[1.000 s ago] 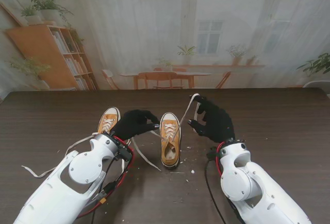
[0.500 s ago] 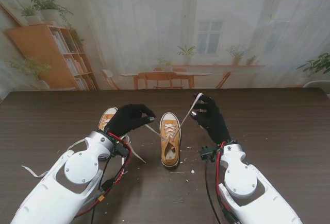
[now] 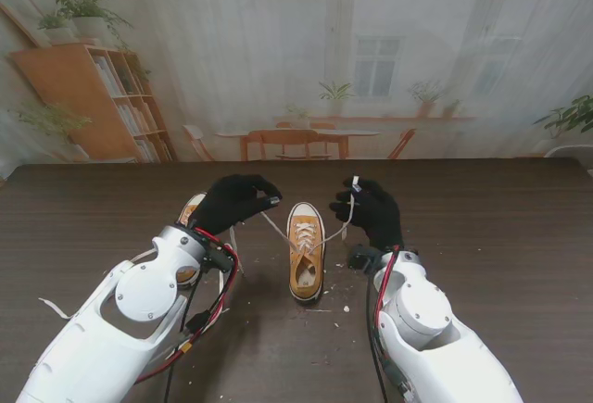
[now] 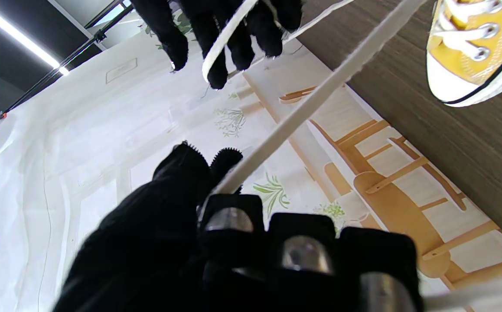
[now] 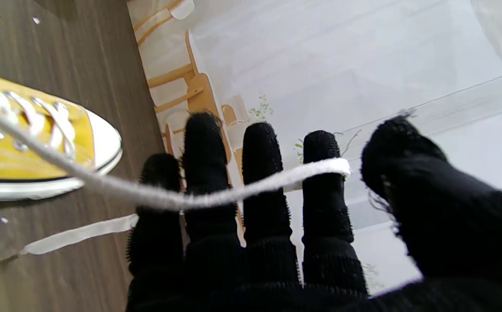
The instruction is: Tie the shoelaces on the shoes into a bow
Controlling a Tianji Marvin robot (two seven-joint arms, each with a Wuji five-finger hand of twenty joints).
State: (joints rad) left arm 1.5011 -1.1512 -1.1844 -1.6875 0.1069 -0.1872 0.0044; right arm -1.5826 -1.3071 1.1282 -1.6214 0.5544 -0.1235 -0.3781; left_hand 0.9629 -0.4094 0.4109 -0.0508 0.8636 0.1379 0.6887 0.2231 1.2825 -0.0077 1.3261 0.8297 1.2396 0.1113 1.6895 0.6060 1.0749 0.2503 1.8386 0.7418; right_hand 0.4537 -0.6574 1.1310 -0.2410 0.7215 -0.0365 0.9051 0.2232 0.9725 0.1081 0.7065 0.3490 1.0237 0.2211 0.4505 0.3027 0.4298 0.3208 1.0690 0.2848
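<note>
A yellow sneaker (image 3: 306, 253) stands mid-table, toe pointing away from me. Its two white lace ends rise in a V to my hands. My left hand (image 3: 236, 201), in a black glove, is shut on the left lace (image 3: 271, 227), pinching it between thumb and finger (image 4: 199, 173). My right hand (image 3: 375, 214) holds the right lace (image 3: 345, 216), which lies across its curled fingers (image 5: 259, 186), the thumb a little apart. The sneaker's toe (image 4: 472, 52) shows in the left wrist view. A second yellow sneaker (image 3: 192, 208) sits mostly hidden behind my left hand.
A loose white lace (image 3: 56, 308) from the second sneaker trails across the dark wooden table (image 3: 500, 227) under my left arm. The right lace's free end hangs from the right hand. Small white crumbs (image 3: 345, 308) dot the table beside the middle sneaker.
My left hand has lifted, drawing its lace taut. The right hand has turned but hardly shifted.
</note>
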